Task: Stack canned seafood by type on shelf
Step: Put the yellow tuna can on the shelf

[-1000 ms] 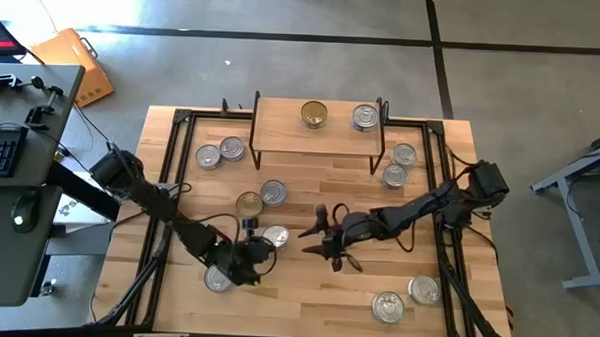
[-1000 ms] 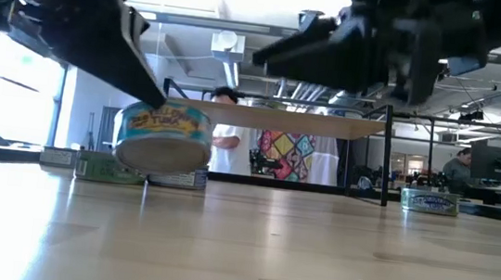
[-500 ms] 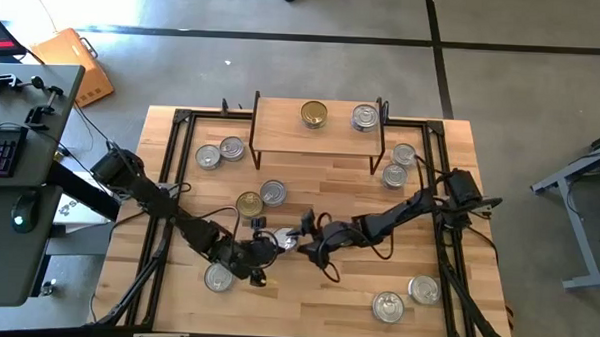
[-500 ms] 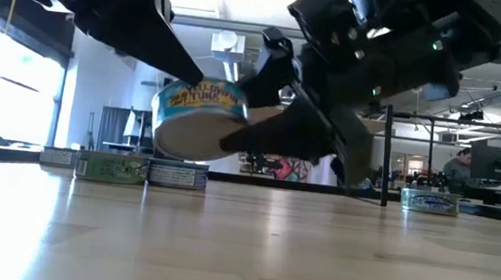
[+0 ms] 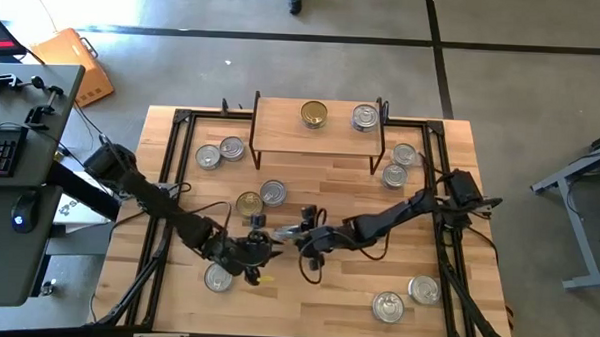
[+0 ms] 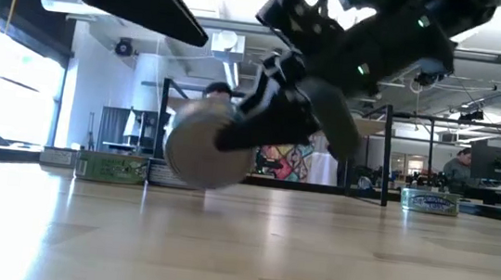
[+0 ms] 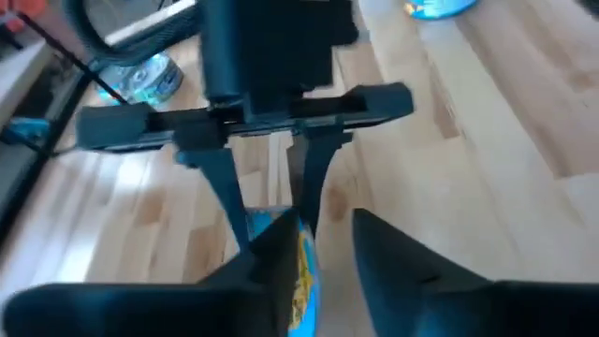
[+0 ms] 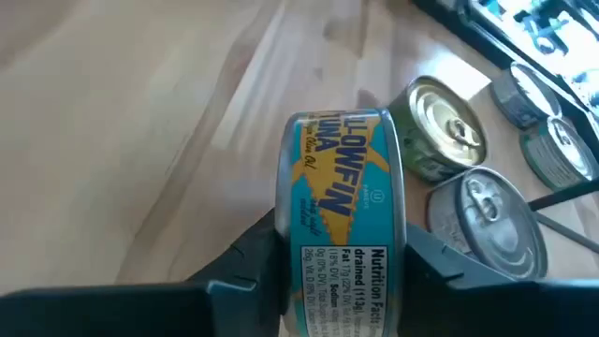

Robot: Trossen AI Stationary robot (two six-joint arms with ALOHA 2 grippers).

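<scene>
— Claw on the right arm (image 8: 337,267) is the one to watch: its two fingers pinch a blue-labelled tuna tin (image 8: 342,215) across its flat ends, tin on edge, over the middle of the tabletop (image 5: 417,243).

— And the left claw (image 5: 255,249)?

— Just beside it, fingers parted. In its wrist view a blue and yellow label sits near them, but whether they touch the tin is hard to tell.

— So which step is this?

— A handover, by the look of it. The shelf (image 5: 281,128) at the far edge carries one gold-lidded tin (image 5: 314,114) and one silver-lidded tin (image 5: 365,117), well apart, so the sorting has hardly begun.

— What does the next move call for?

— Probably the left claw taking the tin back, then turning it flat and carrying it to the matching tin.

— What has changed?

— A second ago the left claw alone held this tin and the right hung apart, spread wide; half a second ago the right was closing on it.
</scene>
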